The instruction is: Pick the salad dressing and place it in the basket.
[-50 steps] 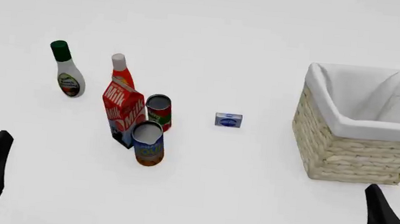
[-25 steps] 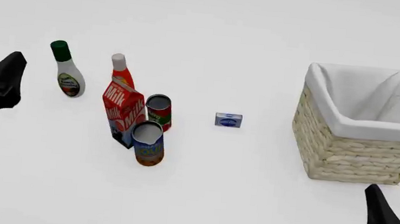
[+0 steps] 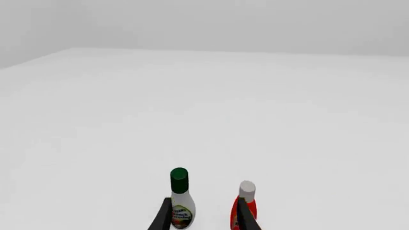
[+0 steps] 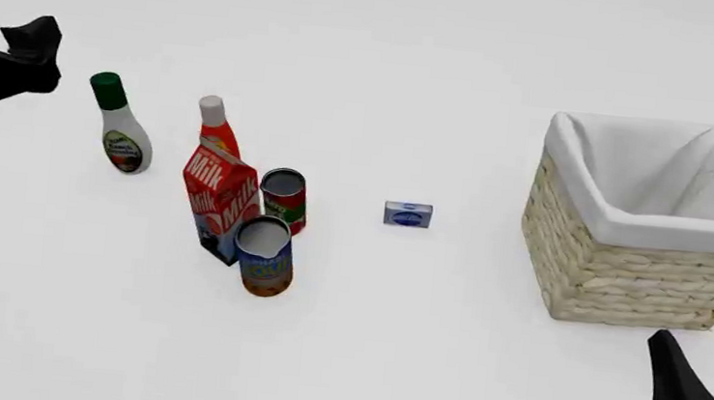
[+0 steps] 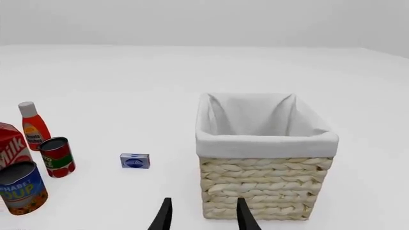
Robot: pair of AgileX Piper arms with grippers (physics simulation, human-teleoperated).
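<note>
Salad dressing upright at frame left — my spread left gripper could topple it into the red bottle.

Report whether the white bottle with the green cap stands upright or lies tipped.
Upright: the white green-capped bottle stands on its base, cap up.

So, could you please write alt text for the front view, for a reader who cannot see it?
A white salad dressing bottle with a green cap stands far left on a white table, the open left pincer just beyond it. Nearby cluster a red bottle, milk carton and two cans; a lined wicker basket stands at right.
</note>
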